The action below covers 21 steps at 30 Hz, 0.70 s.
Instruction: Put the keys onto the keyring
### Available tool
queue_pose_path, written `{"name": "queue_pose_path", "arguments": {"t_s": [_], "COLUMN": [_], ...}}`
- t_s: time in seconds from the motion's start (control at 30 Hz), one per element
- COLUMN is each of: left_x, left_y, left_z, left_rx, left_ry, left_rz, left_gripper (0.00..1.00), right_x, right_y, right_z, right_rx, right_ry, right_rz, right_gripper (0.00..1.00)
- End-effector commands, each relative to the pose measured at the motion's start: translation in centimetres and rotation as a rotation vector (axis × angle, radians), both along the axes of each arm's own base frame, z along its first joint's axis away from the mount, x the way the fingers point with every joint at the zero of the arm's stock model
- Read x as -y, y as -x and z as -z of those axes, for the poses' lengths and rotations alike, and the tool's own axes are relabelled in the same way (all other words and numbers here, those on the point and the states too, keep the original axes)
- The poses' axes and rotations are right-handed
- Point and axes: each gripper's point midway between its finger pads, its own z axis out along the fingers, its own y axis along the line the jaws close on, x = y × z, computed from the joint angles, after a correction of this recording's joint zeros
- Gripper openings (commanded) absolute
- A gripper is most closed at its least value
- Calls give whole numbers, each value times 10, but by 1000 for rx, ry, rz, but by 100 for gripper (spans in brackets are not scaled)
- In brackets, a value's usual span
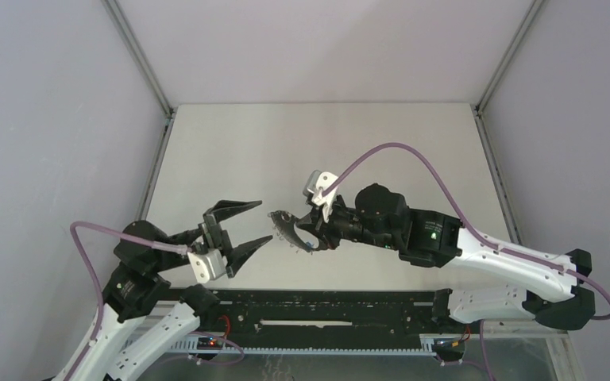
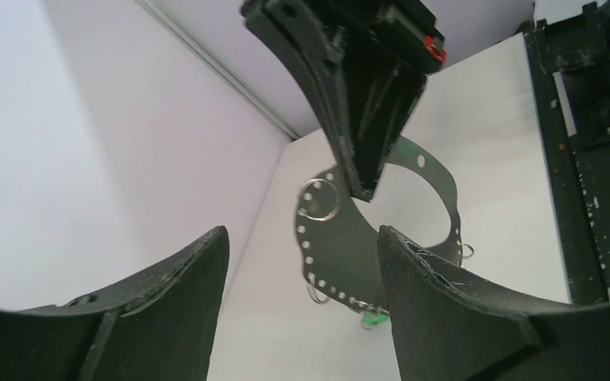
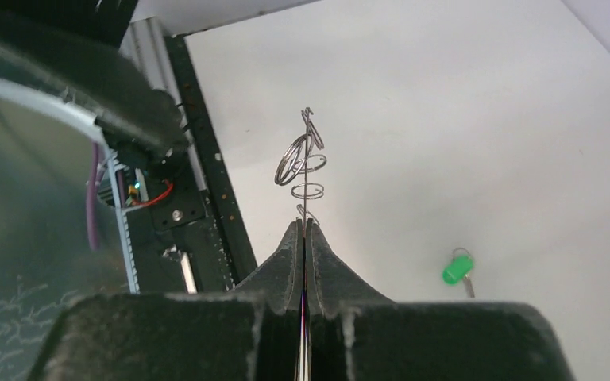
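- The right gripper point(image 1: 311, 236) comes in from the right over the middle of the table point(image 1: 230, 151), jaws pinched tight on the rim of the keyring point(image 1: 290, 230).
- The keyring is held up on edge between the two arms, closer to the near side of the table than to the far wall.
- In the right wrist view the band is edge-on, a thin line running out of the closed fingers point(image 3: 282, 266). A cluster of wire loops point(image 3: 303, 165) sticks out past the tips.
- The left gripper point(image 1: 265, 221) sits just left of the keyring and points straight at it. Its jaws are spread wide with nothing between them, and it is not touching the ring.
- In the left wrist view the band's flat face, dotted with small holes, shows in the gap between that gripper's two fingers. The right gripper drops in from above and blocks the ring's upper part.
- A green key point(image 3: 458, 268) shows to the right of the right gripper's fingers. From the left wrist a bit of green peeks out at the ring's lower edge, half hidden behind a finger. I cannot tell whether it hangs from the ring or lies on the table.
- A black rail point(image 1: 326, 305) runs along the near edge and carries both arm bases.
- A purple cable point(image 1: 397, 145) arcs over the right arm.
- Plain grey walls point(image 1: 48, 119) close in the left, right and far sides.
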Motion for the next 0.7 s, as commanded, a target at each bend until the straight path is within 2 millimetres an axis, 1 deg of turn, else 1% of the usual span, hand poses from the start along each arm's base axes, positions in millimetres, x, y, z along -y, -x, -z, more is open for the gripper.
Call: {"name": "queue_pose_path", "arguments": {"t_s": [0.0,0.17,0.2,0.27,0.33,0.4,0.53,0.67], "left_x": [1,4,4,4,3,1,0,1], "left_y": [-3,-11,-14,-22,-29,-33,-35,-39], "left_z": [3,7,7,2,2,2,6,9], "left_rx": [146,272,292,330,361,367,347,322], "left_ry": [-25,-70,-73,-56,-69,-71,-77,-89], "left_rz": [-3,-32,-48,-96,-132,-159,-172,-182], "left_gripper": [73,71,70,67,63,59,55,50], "right_x": [1,-11,-14,-19,-25,-28,-32,-35], "right_y": [-20,-28,-29,-28,-24,-22,-18,-15], "right_z": [-31,-30,-31,-32,-34,-38,-41,-40], "right_rx": [-38,-62,-67,-70,-66,-59,-58,-59], "right_ry": [-46,-23,-27,-35,-37,-46,-56,-52], "right_rz": [179,279,291,305,301,298,289,282], "right_gripper": [0,0,0,0,0,0,0,0]}}
